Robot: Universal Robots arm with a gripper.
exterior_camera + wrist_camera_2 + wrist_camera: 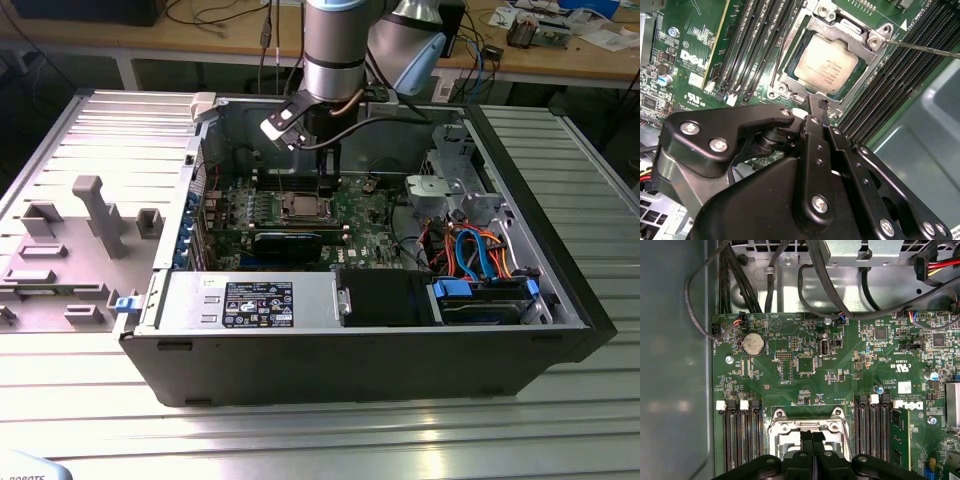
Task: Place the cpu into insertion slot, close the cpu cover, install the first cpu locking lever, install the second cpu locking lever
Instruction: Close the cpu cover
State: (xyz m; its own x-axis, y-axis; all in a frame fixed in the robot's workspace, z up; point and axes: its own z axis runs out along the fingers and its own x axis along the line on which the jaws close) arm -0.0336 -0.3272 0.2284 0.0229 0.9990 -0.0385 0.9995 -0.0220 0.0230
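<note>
The cpu (826, 64), a dull silver square chip, lies in the insertion slot (790, 75) on the green board. The cpu cover (862, 55), a thin silvery frame, lies flat around the chip. A thin metal lever rod (925, 48) runs out from one corner of the socket. My gripper (819, 106) hangs just over the socket's edge, its black fingers pressed together with nothing between them. In the first wrist view the shut gripper (812, 436) covers the middle of the socket (785, 426). In the exterior view the gripper (327, 188) stands just beside the socket (300, 207).
Long black memory slots (755, 45) flank the socket on both sides. A black card (288, 241) lies in front of it. Cables (480, 250) and a drive cage (450, 185) fill the case's right end. A grey fixture tray (80, 240) sits outside the case.
</note>
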